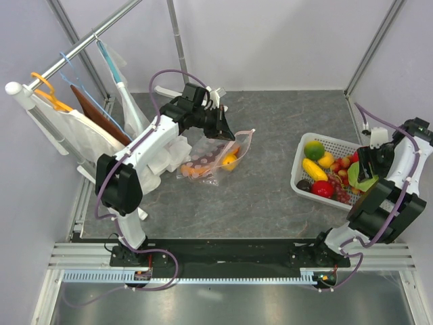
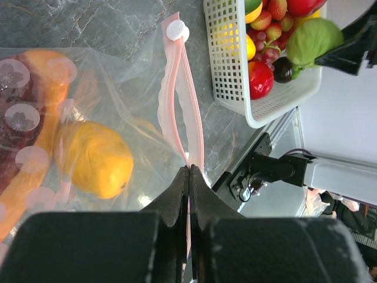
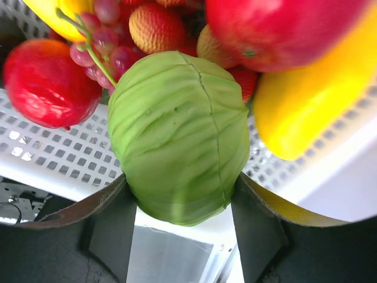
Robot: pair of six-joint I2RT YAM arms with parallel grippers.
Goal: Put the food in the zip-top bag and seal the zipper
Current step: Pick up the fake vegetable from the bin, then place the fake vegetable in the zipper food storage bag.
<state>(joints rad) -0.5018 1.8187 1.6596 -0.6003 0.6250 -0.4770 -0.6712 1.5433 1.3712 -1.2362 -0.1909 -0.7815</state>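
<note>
our left hand is clenched on the zipper partway along one side of the bag's mouth. we judge it pinches there to lift and anchor the mouth, whose two pink strips gape a little. the zip-top bag lies left of centre, toward the far edge of the tabletop, and already holds an orange-yellow fruit and a long orange-brown piece. our right hand grips the green cabbage from both sides, above the near rim of the white slatted basket by the right edge, where more toy fruit sits. the cabbage is bulky, so the narrow mouth looks likely to need widening.
</note>
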